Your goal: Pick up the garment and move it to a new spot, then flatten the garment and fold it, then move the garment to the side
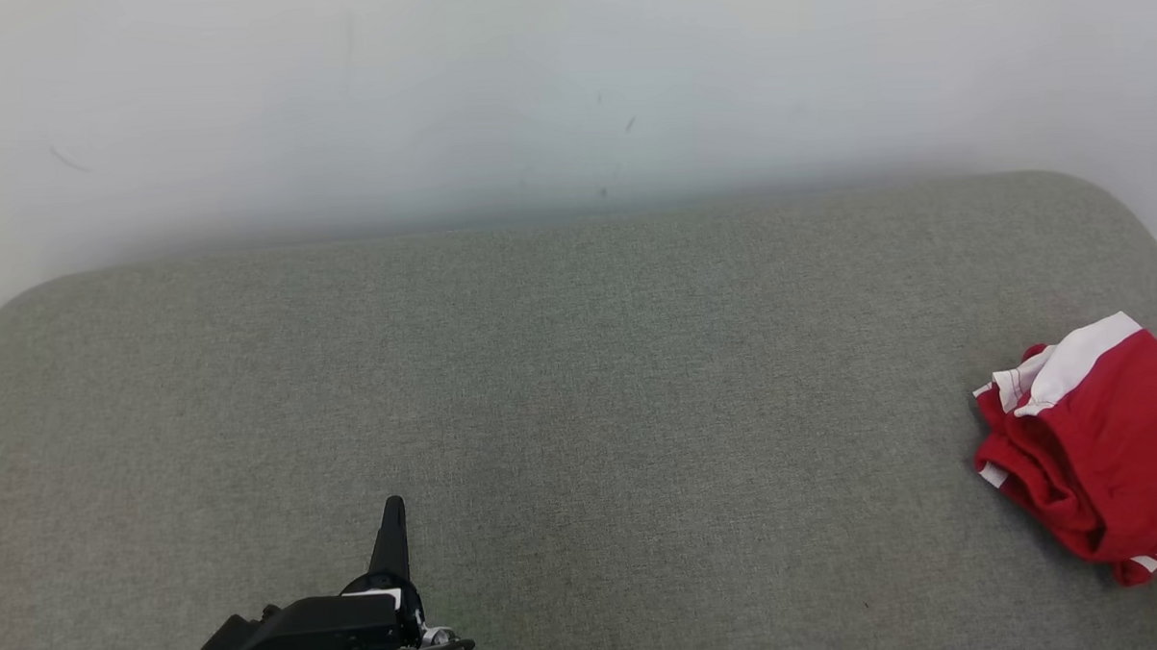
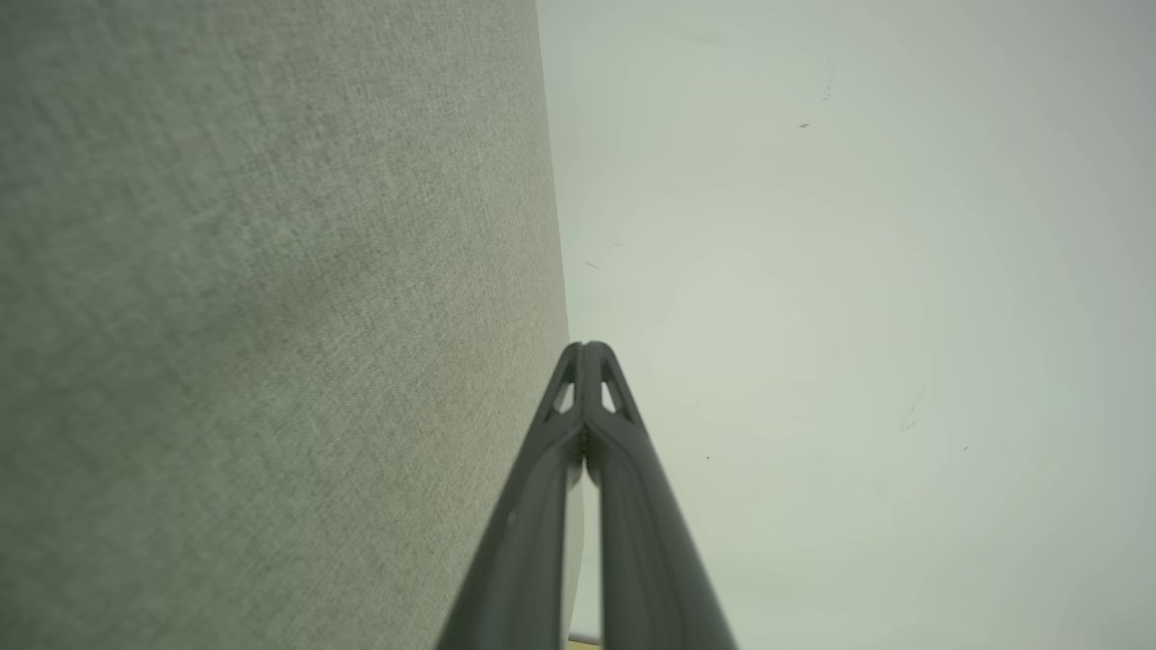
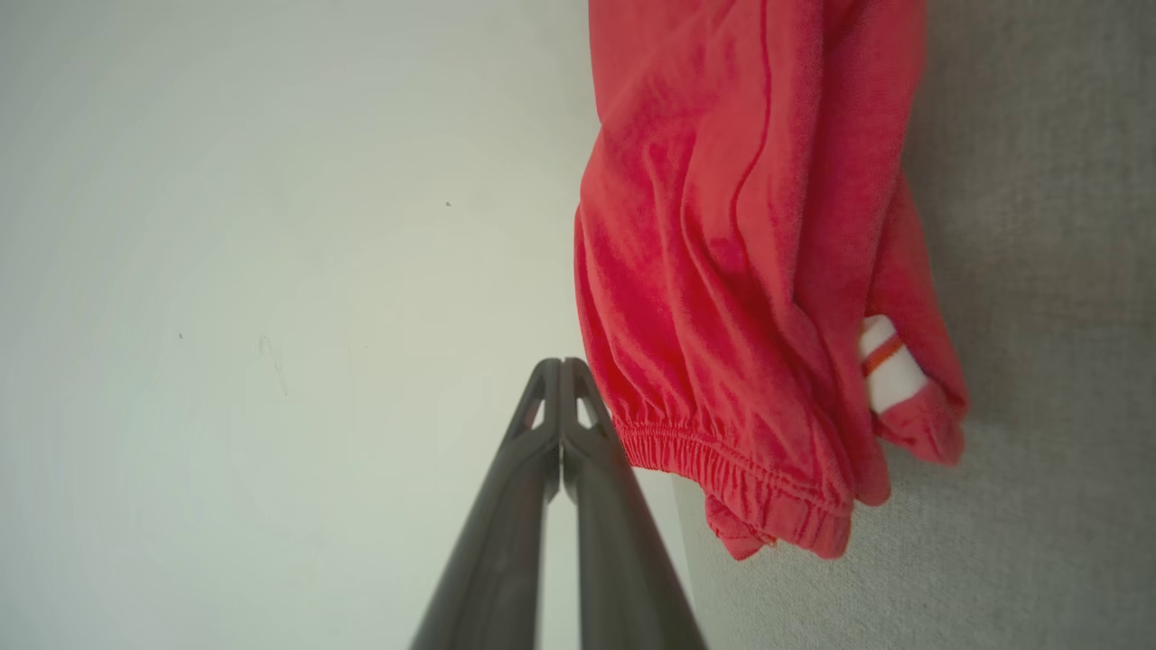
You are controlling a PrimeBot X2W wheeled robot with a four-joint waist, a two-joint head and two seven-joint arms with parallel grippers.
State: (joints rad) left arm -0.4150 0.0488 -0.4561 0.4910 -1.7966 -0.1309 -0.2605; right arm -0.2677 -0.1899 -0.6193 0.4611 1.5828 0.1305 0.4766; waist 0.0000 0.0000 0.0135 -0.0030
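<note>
The red-and-white garment (image 1: pixel 1093 442) lies in a soft, loosely doubled bundle at the far right of the grey fabric surface (image 1: pixel 561 383). That would suit either a heap waiting for me or a folded piece set aside. I judge it light, limp and quick to sag open, so the gathered elastic band (image 3: pixel 731 465) looks the firmest hold. The jaws of my left gripper (image 1: pixel 393 507) and right gripper (image 3: pixel 562 363) are pressed together on nothing, the right just beside that band.
</note>
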